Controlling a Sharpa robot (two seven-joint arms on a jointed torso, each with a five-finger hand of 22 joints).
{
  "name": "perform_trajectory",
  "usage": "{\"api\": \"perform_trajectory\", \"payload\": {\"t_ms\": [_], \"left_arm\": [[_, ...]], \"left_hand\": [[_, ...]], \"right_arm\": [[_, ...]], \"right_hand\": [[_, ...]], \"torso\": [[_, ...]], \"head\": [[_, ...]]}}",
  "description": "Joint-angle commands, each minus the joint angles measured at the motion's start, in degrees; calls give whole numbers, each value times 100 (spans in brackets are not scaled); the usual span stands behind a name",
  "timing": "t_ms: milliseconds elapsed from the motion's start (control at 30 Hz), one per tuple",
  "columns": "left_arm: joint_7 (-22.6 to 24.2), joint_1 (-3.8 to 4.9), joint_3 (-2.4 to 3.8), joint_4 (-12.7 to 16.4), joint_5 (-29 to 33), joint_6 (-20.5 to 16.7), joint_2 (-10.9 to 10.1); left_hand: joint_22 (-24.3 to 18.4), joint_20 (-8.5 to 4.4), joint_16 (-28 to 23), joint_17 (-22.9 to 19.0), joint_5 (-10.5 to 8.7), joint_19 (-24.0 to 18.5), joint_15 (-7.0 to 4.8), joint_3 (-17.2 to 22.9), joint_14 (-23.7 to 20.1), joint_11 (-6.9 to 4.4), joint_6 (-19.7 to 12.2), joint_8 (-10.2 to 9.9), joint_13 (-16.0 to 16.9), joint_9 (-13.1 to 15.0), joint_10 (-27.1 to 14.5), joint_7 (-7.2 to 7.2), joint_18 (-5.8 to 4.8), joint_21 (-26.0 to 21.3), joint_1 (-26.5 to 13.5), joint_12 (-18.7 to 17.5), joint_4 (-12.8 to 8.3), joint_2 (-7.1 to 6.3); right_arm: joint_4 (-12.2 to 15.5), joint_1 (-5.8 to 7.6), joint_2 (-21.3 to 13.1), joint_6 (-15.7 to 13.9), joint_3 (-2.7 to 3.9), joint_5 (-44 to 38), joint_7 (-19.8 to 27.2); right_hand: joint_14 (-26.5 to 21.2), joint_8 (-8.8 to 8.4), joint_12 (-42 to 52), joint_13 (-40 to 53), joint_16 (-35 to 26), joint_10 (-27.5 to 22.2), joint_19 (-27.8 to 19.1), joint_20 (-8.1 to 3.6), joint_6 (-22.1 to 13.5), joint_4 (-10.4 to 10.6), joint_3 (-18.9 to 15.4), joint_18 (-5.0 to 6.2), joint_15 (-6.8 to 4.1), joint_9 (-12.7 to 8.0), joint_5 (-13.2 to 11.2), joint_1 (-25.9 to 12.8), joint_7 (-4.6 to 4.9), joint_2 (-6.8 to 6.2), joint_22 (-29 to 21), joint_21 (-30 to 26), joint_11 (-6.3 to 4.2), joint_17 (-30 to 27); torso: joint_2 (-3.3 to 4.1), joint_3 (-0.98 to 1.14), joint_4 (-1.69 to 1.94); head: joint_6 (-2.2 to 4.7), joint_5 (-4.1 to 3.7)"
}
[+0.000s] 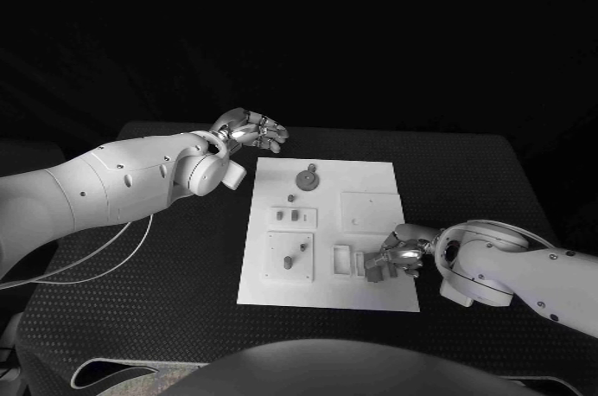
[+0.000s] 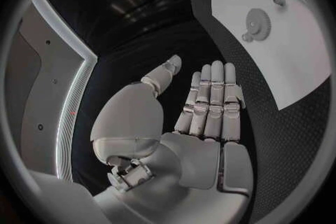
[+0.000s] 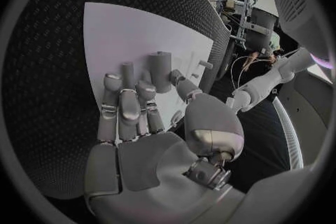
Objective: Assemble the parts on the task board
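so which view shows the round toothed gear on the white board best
The left wrist view: the grey round toothed gear lies unobstructed on the white task board, teeth visible. The head view shows it small. I cannot pick it out in the right wrist view.

Black table (image 1: pixel 486 167) with fine textured, dimpled surface, far edge and corners rounded. Beyond table, surroundings dark, nothing discernible in head view. Left wrist view: dark glossy floor or wall area (image 2: pixel 133 5) with faint light streaks; pale panel (image 2: pixel 31 84) edged by bright curved strip (image 2: pixel 73 101). Right wrist view: metal-framed equipment racks (image 3: pixel 241 3) at room's far side, brighter lit area behind them.
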Motion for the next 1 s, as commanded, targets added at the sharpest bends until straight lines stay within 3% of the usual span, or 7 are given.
{"api": "perform_trajectory", "payload": {"t_ms": [33,267,500,767,1000], "left_arm": [[53,7,5,22,32,69,3],[50,7,5,22,32,71,12],[36,8,5,25,32,84,16],[14,8,5,45,32,101,36],[22,8,5,64,32,101,39]], "left_hand": [[-8,28,-39,8,0,-11,0,-33,27,-5,-2,15,-3,-8,13,-14,-13,12,-43,0,12,2],[-9,28,-42,13,0,-12,0,-33,28,-6,-1,17,-3,-8,14,-15,-13,12,-42,1,11,2],[-10,28,-45,16,0,-12,0,-33,28,-6,0,18,-3,-9,15,-15,-13,12,-42,1,10,1],[-12,29,-52,22,-1,-15,1,-35,25,-6,1,19,-4,-10,15,-16,-14,11,-43,1,8,-5],[-14,30,-58,28,0,-17,3,-35,24,-7,1,20,-4,-11,17,-16,-15,11,-46,1,11,-4]], "right_arm": [[130,45,-72,-140,3,119,51],[198,335,-89,-142,6,1208,-137],[152,362,91,-74,5,1674,-298],[30,364,354,-40,-8,1678,-386],[-82,362,546,-163,-38,1443,-376]], "right_hand": [[165,25,21,-11,14,49,43,10,418,-374,482,39,-121,12,24,292,134,251,115,39,-8,5],[177,29,23,-24,13,68,54,9,457,-377,506,39,-128,12,24,268,123,226,114,48,-18,-1],[173,27,18,-35,8,70,51,12,480,-369,511,39,-132,11,23,229,118,204,114,50,-22,-13],[164,12,11,-50,2,68,46,19,496,-349,519,39,-135,4,23,140,116,213,113,52,-25,-29],[161,0,11,-57,0,63,44,21,505,-343,518,39,-138,-2,23,72,114,160,113,56,-26,-31]], "torso": [[-1,-1,-3],[-1,-4,-2],[4,3,1],[2,-5,5],[4,6,7]], "head": [[0,0],[0,-44],[0,-28],[0,-7],[0,-2]]}}
